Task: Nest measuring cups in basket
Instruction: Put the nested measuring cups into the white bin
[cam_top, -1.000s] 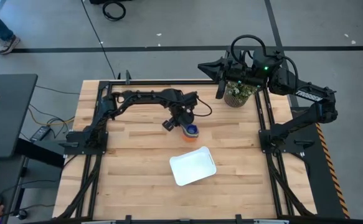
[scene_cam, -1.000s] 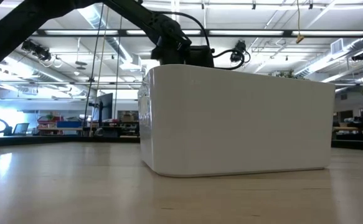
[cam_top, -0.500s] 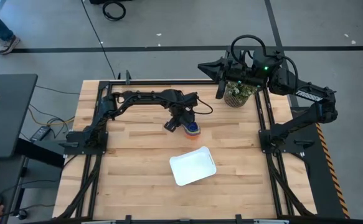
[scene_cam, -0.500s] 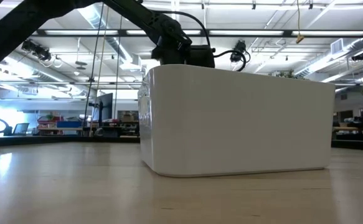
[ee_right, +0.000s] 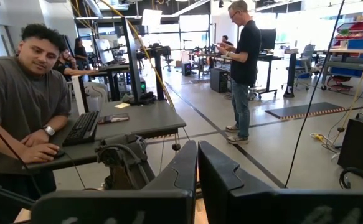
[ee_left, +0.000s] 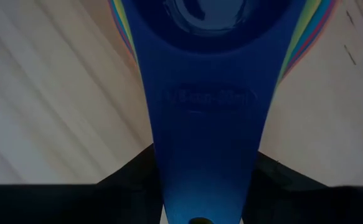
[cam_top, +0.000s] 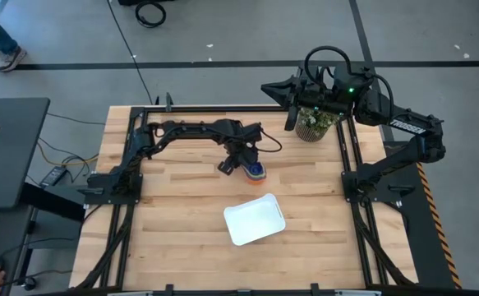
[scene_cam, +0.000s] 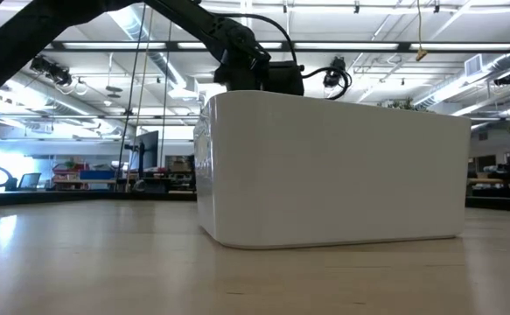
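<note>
White basket point(scene_cam: 333, 171) fills my level view, standing on the wooden table point(scene_cam: 88, 262); my arm point(scene_cam: 237, 48) reaches behind it.

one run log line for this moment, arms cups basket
left gripper: at blue cup handle on nested plastic cup stack | white plastic basket: holds no cups | right gripper: shut, parked

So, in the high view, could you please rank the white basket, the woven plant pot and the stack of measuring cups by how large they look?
1. The basket, clearly largest.
2. The plant pot.
3. The stack of measuring cups, smallest, partly covered by the left gripper.
</note>
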`<state>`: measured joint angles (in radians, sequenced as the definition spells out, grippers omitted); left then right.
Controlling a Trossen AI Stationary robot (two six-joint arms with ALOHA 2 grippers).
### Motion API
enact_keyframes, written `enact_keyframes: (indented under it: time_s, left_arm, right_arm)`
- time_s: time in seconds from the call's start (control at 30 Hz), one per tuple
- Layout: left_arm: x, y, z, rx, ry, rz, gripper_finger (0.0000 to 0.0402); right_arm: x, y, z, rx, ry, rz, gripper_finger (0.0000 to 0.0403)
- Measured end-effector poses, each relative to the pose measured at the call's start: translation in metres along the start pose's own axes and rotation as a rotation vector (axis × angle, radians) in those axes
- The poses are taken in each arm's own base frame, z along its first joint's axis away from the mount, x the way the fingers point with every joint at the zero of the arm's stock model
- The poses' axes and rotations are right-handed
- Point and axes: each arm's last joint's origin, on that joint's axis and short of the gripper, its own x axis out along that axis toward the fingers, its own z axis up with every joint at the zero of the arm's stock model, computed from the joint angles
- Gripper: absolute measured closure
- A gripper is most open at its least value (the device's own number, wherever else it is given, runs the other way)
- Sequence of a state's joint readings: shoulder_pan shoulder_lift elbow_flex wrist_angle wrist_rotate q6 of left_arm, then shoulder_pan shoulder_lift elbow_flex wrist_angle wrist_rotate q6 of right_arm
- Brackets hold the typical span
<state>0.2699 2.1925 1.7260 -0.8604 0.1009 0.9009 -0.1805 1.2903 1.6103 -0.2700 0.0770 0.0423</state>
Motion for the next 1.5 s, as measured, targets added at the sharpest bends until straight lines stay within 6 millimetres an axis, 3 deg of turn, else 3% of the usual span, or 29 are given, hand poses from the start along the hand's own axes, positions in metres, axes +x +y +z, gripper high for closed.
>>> enact_keyframes:
  time_s: [1.03,1.5]
  left_arm:
    - [0.001,-0.010,0.011,-0.055,0.001,-0.009,0.0260]
    - [-0.007,-0.014,0.010,-0.109,0.025,-0.033,0.0260]
  right_arm:
    - [0.000,0.000,0.000,0.000,0.000,0.000,0.0381]
    - [0.000,0.000,0.000,0.000,-0.001,0.000,0.0381]
